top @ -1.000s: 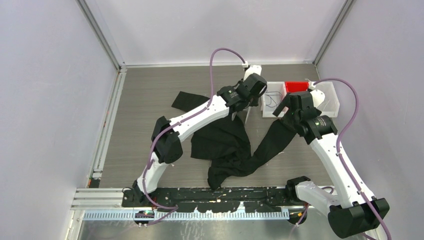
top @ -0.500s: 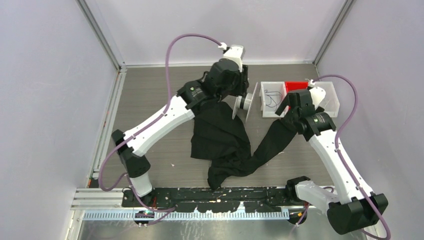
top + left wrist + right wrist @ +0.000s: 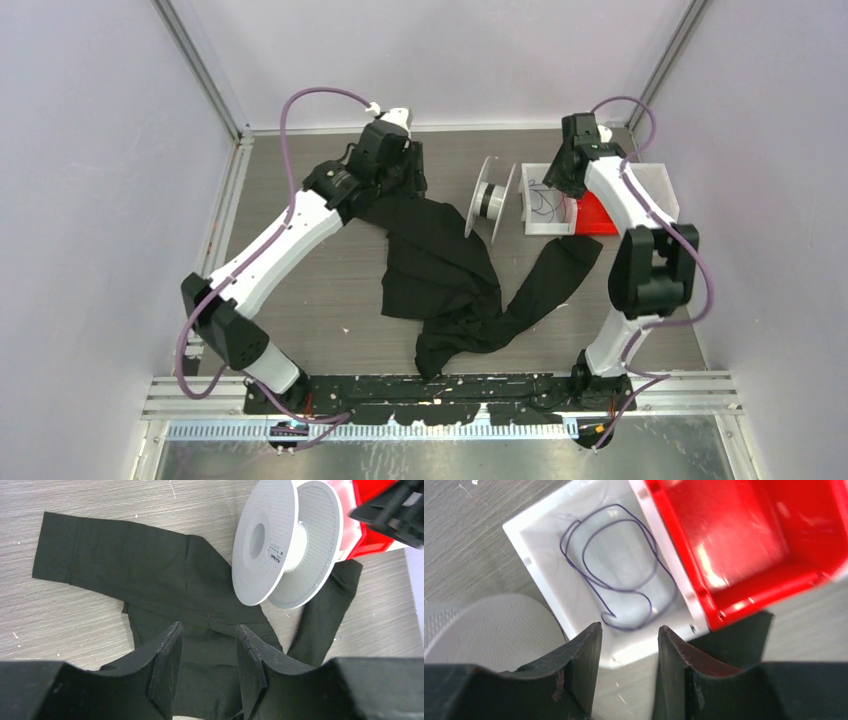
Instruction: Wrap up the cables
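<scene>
Cables (image 3: 621, 589) coiled in white bin (image 3: 541, 562); right hand (image 3: 629, 628) above, parted, empty; left hand (image 3: 207, 628) likewise over black cloth (image 3: 125, 565).

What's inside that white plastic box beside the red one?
A thin dark looped cable lies loose on the floor of the white plastic box. The box's near edge shows between the black fingers of the right gripper.
</scene>
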`<state>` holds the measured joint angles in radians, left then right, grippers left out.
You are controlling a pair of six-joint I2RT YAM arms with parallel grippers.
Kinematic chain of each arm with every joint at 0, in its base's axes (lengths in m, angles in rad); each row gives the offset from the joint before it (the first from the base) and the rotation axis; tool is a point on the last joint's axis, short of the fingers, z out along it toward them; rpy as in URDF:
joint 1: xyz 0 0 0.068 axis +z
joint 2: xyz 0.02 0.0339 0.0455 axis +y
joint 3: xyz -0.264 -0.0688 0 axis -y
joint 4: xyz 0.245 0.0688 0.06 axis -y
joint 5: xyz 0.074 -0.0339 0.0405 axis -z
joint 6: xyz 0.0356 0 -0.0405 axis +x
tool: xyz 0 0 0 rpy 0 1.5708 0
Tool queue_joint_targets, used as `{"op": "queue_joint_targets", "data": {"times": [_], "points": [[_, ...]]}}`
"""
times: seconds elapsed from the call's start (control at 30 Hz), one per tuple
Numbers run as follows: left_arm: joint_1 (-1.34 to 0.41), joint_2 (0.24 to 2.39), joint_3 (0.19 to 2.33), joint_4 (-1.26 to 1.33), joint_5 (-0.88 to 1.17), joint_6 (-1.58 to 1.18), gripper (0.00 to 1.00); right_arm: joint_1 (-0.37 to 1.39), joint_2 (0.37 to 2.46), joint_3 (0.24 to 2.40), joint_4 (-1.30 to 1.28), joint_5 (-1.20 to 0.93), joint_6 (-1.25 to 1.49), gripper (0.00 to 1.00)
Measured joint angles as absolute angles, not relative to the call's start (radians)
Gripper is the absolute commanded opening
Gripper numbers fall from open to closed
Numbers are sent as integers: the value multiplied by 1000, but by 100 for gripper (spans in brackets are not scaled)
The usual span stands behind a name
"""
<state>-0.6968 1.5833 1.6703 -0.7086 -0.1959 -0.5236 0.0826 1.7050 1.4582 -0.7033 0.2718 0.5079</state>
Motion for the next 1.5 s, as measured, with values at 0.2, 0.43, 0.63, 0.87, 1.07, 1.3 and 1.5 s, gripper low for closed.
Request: {"op": "queue_joint_targets", "data": {"times": [0.2, 0.43, 0.63, 0.87, 1.07, 1.3, 1.5], "points": [[-675, 1482, 1655, -725, -181, -525, 45, 68, 1907, 1559, -683, 163, 449, 49], [-652, 1430, 1626, -725, -182, -542, 45, 68, 1959, 1579, -691, 115, 392, 42], [-652, 1436, 1610, -727, -170, -548, 45, 68, 1987, 1595, -687, 107, 368, 35], [-652, 1436, 1610, -727, -144, -555, 45, 68, 2018, 1588, -671, 117, 362, 1], [-651, 1446, 1623, -737, -138, -549, 45, 67, 1901, 1559, -687, 140, 373, 0], [-636, 1501, 1723, -765, -114, -519, 45, 67, 1694, 1786, -819, 151, 368, 1], [-620, 1533, 1801, -752, -29, -484, 44, 65, 1547, 2008, -871, 94, 320, 1]]}}
